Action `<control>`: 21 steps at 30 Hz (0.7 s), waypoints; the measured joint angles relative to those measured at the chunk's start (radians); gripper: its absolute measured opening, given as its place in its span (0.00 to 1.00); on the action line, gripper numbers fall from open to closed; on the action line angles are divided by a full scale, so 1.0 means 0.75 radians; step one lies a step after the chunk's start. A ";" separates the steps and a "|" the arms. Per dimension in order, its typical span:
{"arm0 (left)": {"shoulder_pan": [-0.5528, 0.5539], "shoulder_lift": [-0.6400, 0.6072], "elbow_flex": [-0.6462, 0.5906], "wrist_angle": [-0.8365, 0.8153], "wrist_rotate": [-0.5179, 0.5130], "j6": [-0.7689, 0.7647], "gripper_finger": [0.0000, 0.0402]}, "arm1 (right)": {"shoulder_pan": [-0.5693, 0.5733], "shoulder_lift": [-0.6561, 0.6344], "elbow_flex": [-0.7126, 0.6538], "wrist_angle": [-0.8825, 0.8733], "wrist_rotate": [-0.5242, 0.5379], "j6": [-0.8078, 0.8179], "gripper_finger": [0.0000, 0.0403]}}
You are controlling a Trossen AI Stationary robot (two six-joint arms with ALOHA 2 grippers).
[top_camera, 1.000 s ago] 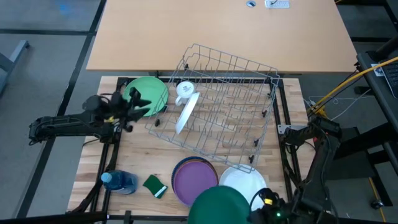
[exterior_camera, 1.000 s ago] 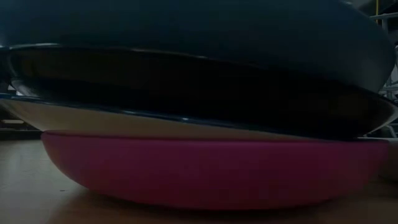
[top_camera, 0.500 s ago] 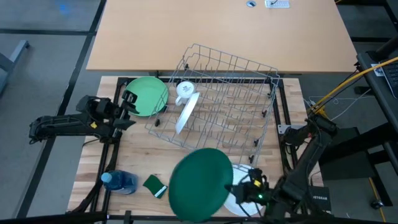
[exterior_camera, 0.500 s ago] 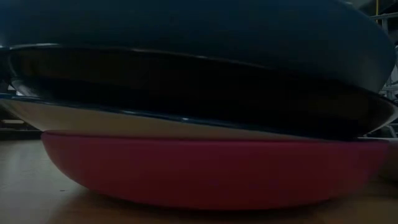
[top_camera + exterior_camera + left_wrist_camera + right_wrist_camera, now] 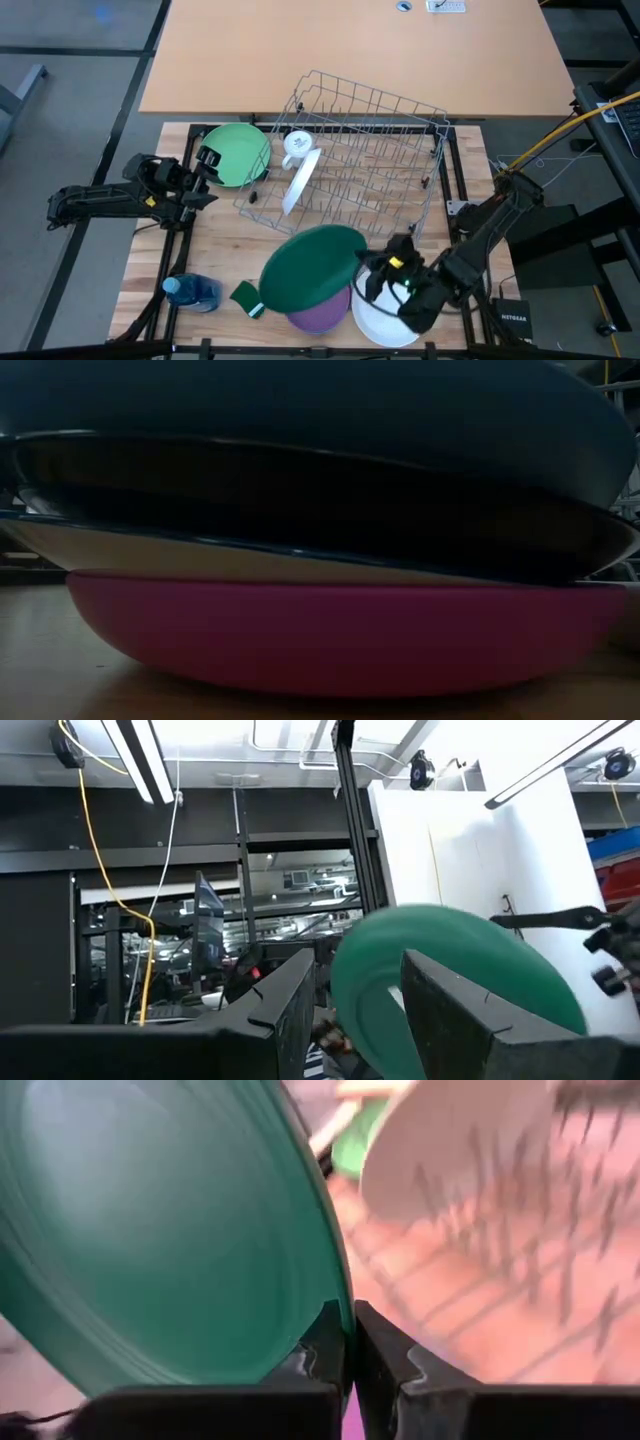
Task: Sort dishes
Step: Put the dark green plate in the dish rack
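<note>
Dark green and tilted, a plate (image 5: 308, 268) hung above the purple plate (image 5: 320, 312) at the tabletop's (image 5: 230, 240) six o'clock edge, its rim pinched by the clenched fingers of the right gripper (image 5: 372, 278); the right wrist view showed the two fingers (image 5: 322, 1342) clamped on that rim. Just beside the purple plate, toward four o'clock, lay a white plate (image 5: 378, 318) partly under the right arm. A wire dish rack (image 5: 370, 150) filled the middle of the tabletop, with another white plate (image 5: 300, 182) standing on edge in its nine o'clock side next to a small white mug (image 5: 296, 144). A light green plate (image 5: 238, 152) lay flat at ten o'clock, and the left gripper (image 5: 207, 172) waited at its nine o'clock rim, fingers parted and empty. A blue bottle (image 5: 192, 292) and a green sponge (image 5: 249, 298) lay near seven o'clock.
</note>
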 joint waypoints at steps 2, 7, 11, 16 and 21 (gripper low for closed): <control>0.000 0.000 0.000 0.000 -0.003 0.007 0.35 | -0.030 -0.044 0.000 -0.003 0.064 -0.171 0.03; 0.000 0.000 0.000 0.000 -0.010 0.073 0.35 | -0.104 -0.142 0.001 -0.001 0.267 -0.655 0.03; 0.000 0.000 0.000 0.000 -0.026 0.157 0.35 | -0.169 -0.212 0.001 -0.001 0.408 -1.040 0.03; 0.000 0.000 0.000 0.000 -0.072 0.226 0.35 | -0.260 -0.311 0.001 0.006 0.372 -1.319 0.03; 0.000 0.000 0.000 0.000 -0.073 0.274 0.35 | -0.327 -0.406 0.000 0.115 0.130 -1.598 0.03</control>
